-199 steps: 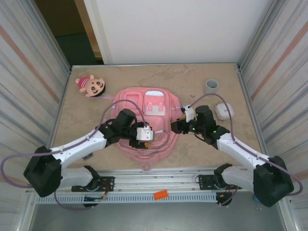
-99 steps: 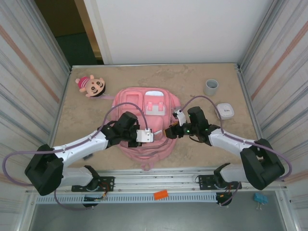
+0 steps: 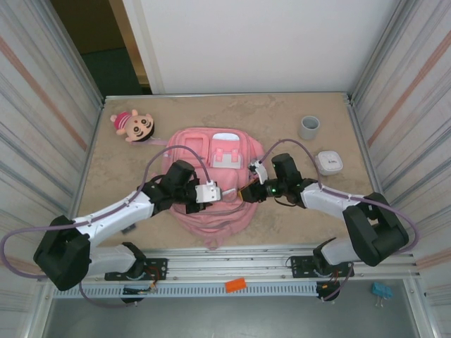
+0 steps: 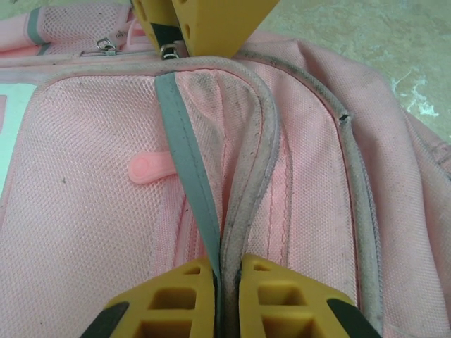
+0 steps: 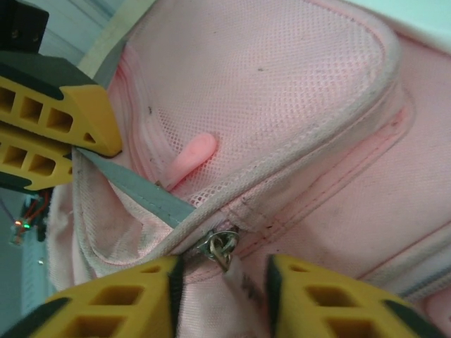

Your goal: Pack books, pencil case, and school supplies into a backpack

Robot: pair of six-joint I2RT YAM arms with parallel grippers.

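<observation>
left end effector: pinched shut on backpack trim | right end effector: part open, astride zip pull

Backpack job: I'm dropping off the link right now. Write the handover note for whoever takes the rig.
Left tool: shut on the backpack, pinching its grey trim and the piping beside it.
Right tool: open, jaws either side of the zip pull, not clamped.
Backpack: flat on the middle of the table, gaping slightly beside the pull.
Done: edge held, pull lined up.
Left: grip the pull, open the zip, then load everything.
</observation>
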